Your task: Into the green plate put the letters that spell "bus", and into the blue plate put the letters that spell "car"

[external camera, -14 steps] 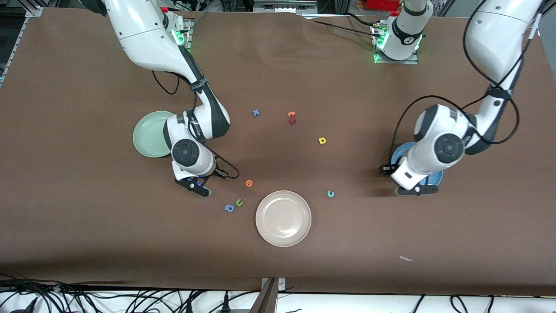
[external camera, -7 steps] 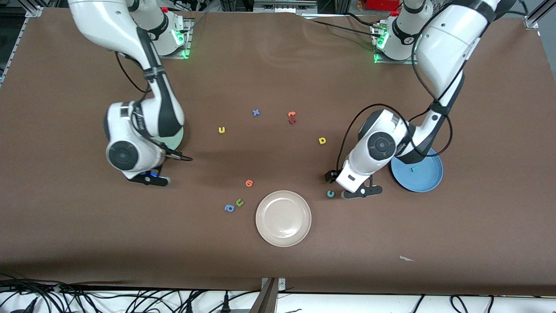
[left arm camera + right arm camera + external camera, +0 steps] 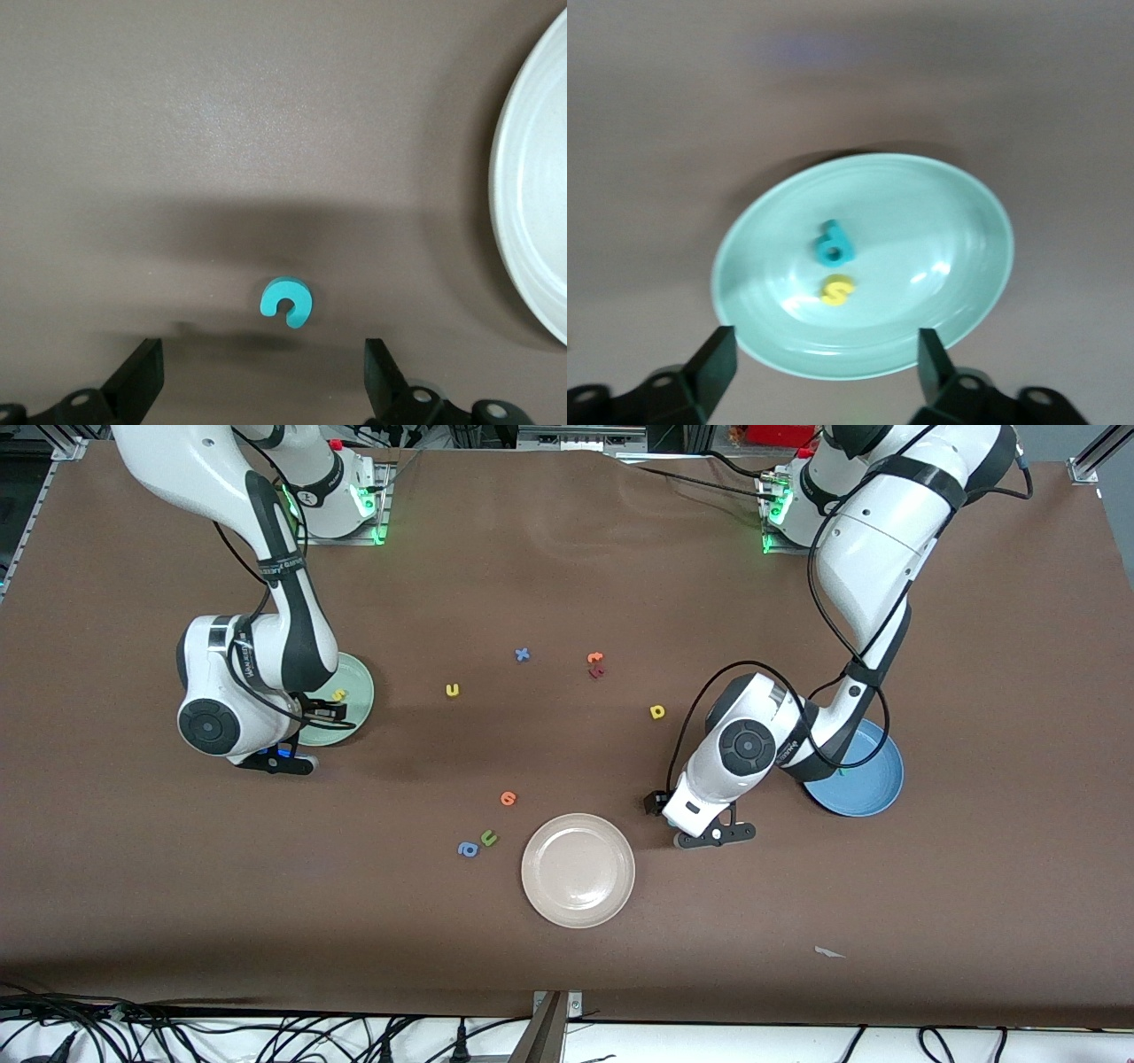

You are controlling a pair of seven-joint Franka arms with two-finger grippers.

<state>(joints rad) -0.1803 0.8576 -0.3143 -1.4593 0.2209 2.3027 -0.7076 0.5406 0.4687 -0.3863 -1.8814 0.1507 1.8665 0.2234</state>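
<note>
Fingers of my right gripper (image 3: 819, 367) stand wide apart over the green plate (image 3: 957, 292), holding nothing; in the right wrist view the teal "b" (image 3: 833, 244) and the yellow "s" (image 3: 837, 289) lie in that plate, just beside each other. In the front view the plate (image 3: 354, 691) sits toward the right arm's end of the table, partly under my right wrist, with the "s" (image 3: 337, 694) showing on it. My left gripper (image 3: 264, 376) also hangs with its fingers apart and empty, low over the teal "c" (image 3: 285, 303), which lies flat on the table between the two fingertips as the left wrist view shows it, touching neither. In the front view this gripper (image 3: 713, 836) is between the beige-white plate (image 3: 578, 871) and the blue plate (image 3: 873, 784); the blue plate lies toward the left arm's end, half covered by my left arm. The yellow "u" (image 3: 453, 689) lies on the bare table between the green plate and the blue "x" (image 3: 523, 654). The yellow D-like letter (image 3: 657, 711) lies on the table farther from the front camera than my left gripper. Near the beige-white plate, toward the right arm's end, sit the green "u" (image 3: 488, 837), the blue "a" (image 3: 468, 849) and an orange letter (image 3: 508, 798).
</note>
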